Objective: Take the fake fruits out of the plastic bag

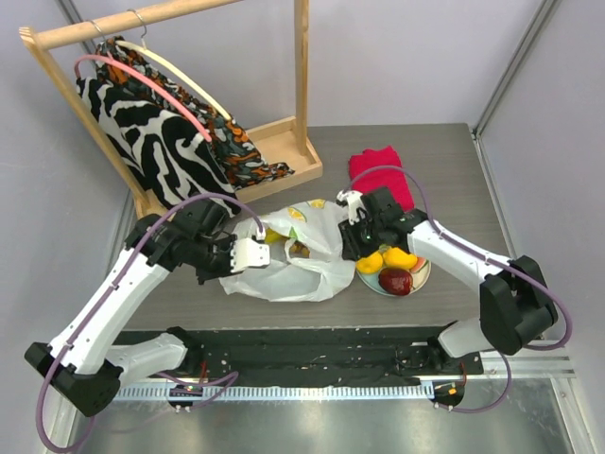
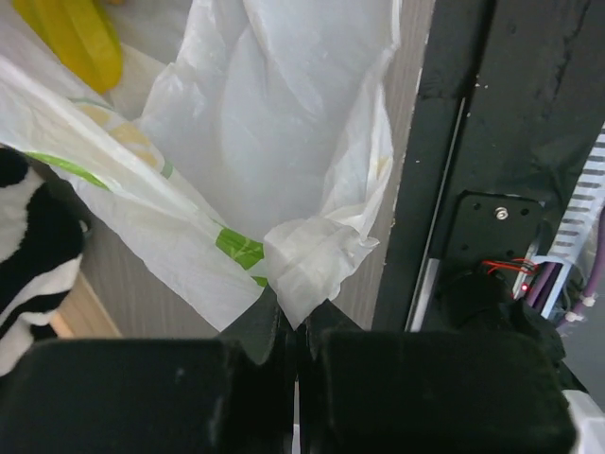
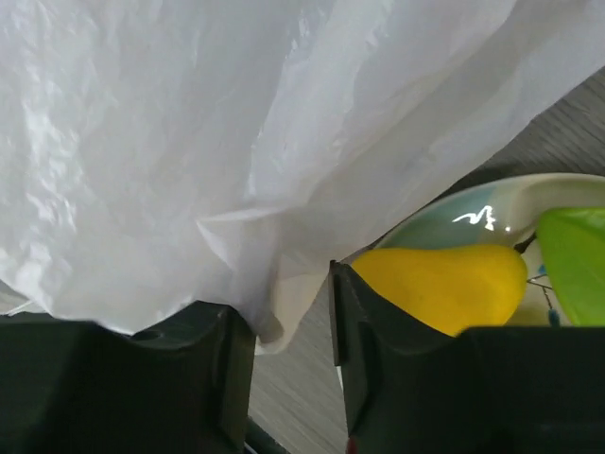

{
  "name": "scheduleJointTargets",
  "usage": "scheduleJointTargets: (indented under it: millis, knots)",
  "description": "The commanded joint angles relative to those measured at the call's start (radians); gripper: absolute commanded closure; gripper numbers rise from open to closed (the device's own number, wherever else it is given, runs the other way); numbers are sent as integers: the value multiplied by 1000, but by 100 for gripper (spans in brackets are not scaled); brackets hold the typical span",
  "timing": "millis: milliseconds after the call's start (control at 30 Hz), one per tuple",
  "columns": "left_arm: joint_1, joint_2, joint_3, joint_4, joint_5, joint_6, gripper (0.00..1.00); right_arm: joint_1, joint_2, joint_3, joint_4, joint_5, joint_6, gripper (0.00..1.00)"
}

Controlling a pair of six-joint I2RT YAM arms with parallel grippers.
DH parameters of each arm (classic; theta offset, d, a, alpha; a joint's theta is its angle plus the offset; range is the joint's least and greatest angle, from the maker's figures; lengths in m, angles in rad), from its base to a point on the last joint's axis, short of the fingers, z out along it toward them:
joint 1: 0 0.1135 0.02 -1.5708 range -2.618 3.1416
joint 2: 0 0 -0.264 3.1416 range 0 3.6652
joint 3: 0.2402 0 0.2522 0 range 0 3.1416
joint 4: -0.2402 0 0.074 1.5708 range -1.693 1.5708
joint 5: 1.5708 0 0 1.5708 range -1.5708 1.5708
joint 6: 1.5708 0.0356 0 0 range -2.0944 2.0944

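Note:
The plastic bag (image 1: 288, 260) lies crumpled mid-table, its mouth facing me. A yellow fruit (image 1: 274, 235) and a brownish cluster (image 1: 299, 250) show inside the mouth. My left gripper (image 1: 257, 252) is shut on the bag's left edge; the left wrist view shows the pinched white fold (image 2: 307, 265) in that gripper (image 2: 298, 317) and a yellow fruit (image 2: 80, 38) inside. My right gripper (image 1: 354, 227) is open at the bag's right side; in its wrist view (image 3: 293, 303) a bag fold (image 3: 236, 236) hangs between the jaws. Yellow lemons (image 1: 389, 258), a dark red apple (image 1: 395, 281) and a green piece (image 3: 577, 255) lie on a plate (image 1: 423, 276).
A folded red cloth (image 1: 383, 170) lies behind the right gripper. A wooden clothes rack (image 1: 284, 151) with patterned garments (image 1: 165, 142) stands at the back left. A black strip (image 1: 321, 345) runs along the near table edge.

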Motion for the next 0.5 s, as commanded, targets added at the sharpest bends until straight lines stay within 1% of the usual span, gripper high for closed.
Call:
scheduleJointTargets:
  millis: [0,33,67,100,133,167,200,233,333,400,467]
  knots:
    - [11,-33,-14,-70,78,-61,100,-2,-44,140,4,-143,-40,41]
    - [17,-31,-20,-55,89,-96,100,9,-43,178,-7,-177,-57,30]
    - [22,-30,-32,-23,92,-111,100,17,-35,218,-27,-180,-84,1]
    - [22,-28,-40,-9,95,-125,100,55,-33,292,-39,-185,-142,0]
    - [28,-28,-48,8,86,-139,100,76,-30,323,-50,-193,-187,0]
    - [33,-31,-54,55,75,-185,100,99,-30,350,-84,-205,-231,0]
    - [39,-33,-65,71,71,-199,100,160,-33,383,-91,-216,-276,0]
    - [50,-31,-69,82,68,-207,100,191,-36,389,-96,-222,-377,0]
    - [62,-36,-89,108,61,-233,100,306,-41,368,-96,-213,-527,1]
    - [74,-44,-108,136,42,-263,100,337,-9,355,-95,-214,-577,13]
    - [80,-57,-120,169,14,-294,100,368,17,354,-85,-228,-638,27]
